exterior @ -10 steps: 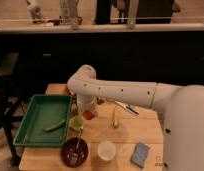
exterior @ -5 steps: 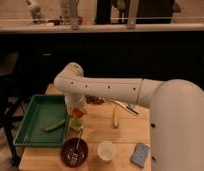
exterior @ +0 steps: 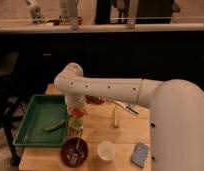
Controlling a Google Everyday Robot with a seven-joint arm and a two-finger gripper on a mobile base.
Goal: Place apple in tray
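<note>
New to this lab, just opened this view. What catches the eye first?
The big white arm stretches in from the right over the wooden table. Its claw hangs by the right rim of the green tray on the table's left, the orange-red apple at its tip. A dark brown bowl and a white cup stand nearer the front edge.

The surface (exterior: 126,134) carried one tray (exterior: 31,131), one apple (exterior: 76,113), one pale green cup (exterior: 75,125), one white cup (exterior: 106,150), one brown bowl (exterior: 74,151) and one flat blue-grey item (exterior: 140,154). One end effector (exterior: 76,112) hung at the tray's 3 o'clock rim, clamped on the apple.
</note>
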